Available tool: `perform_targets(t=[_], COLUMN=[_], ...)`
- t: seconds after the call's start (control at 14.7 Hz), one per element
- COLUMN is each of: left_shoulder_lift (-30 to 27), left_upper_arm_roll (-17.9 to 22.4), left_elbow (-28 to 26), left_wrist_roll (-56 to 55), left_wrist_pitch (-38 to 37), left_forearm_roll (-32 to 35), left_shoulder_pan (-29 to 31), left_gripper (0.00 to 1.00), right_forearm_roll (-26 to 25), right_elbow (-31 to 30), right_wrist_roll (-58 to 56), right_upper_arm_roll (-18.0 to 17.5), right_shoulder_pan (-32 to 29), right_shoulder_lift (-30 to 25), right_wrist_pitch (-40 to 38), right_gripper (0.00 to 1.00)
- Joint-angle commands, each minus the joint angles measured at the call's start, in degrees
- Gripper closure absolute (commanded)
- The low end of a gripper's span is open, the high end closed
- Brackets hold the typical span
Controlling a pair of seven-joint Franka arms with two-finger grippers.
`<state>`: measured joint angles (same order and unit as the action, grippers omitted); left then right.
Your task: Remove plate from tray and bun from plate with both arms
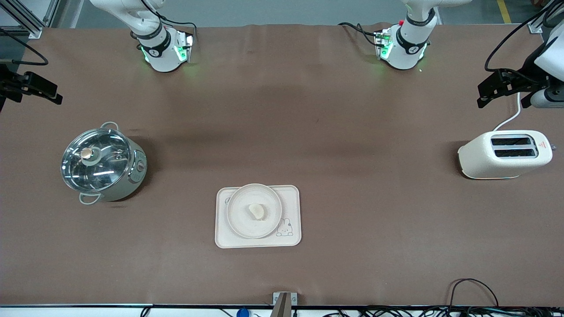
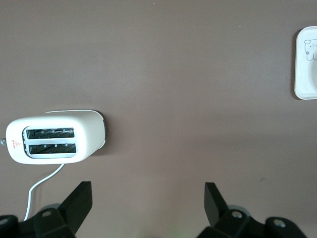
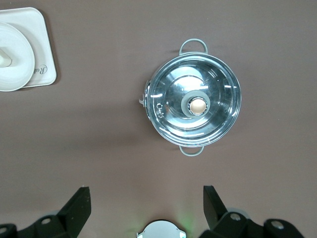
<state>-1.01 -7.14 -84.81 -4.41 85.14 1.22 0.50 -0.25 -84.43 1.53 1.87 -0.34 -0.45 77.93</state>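
Observation:
The round cream plate (image 1: 234, 222) lies on the rectangular tray (image 1: 291, 197) with the rabbit drawing, at the middle of the table. The small pale bun (image 1: 257, 211) lies on the plate's centre. The plate (image 3: 17, 67) and a sliver of the bun (image 3: 3, 58) also show in the right wrist view. My left gripper (image 1: 493, 90) hangs open and empty over the table at the left arm's end, its fingers wide apart in the left wrist view (image 2: 147, 198). My right gripper (image 1: 42, 90) hangs open and empty over the right arm's end, wide apart in its wrist view (image 3: 146, 203).
A lidded steel pot (image 1: 103, 163) stands toward the right arm's end and shows in the right wrist view (image 3: 195, 104). A white toaster (image 1: 504, 154) with a cord stands toward the left arm's end and shows in the left wrist view (image 2: 54, 141). Cables lie along the table's near edge.

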Motion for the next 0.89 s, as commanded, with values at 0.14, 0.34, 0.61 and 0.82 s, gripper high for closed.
perform_targets(t=[0.14, 0.34, 0.61, 0.82], left_shoulder_lift=[0.4, 0.6, 0.8, 0.8], left_upper_arm_roll=[0.0, 0.3, 0.5, 0.5], left_elbow=[1.1, 1.1, 1.7, 1.9], left_wrist_roll=[0.5, 0.5, 0.5, 0.4], left_wrist_pitch=[-0.6, -0.6, -0.5, -0.5], left_forearm_roll=[0.2, 0.1, -0.1, 0.0], left_shoulder_pan=[0.5, 0.5, 0.5, 0.5], left_gripper=[0.0, 0.0, 0.0, 0.0], right_forearm_roll=[-1.0, -1.0, -1.0, -0.9], right_elbow=[-1.6, -1.6, -1.6, -1.6], right_wrist_roll=[0.3, 0.3, 0.3, 0.3], right_upper_arm_roll=[-0.5, -0.5, -0.5, -0.5], right_shoulder_pan=[-0.4, -0.3, -0.3, -0.3], right_shoulder_lift=[-1.5, -1.5, -1.6, -1.4], right_wrist_pitch=[0.2, 0.1, -0.1, 0.1], right_gripper=[0.0, 0.0, 0.0, 0.0])
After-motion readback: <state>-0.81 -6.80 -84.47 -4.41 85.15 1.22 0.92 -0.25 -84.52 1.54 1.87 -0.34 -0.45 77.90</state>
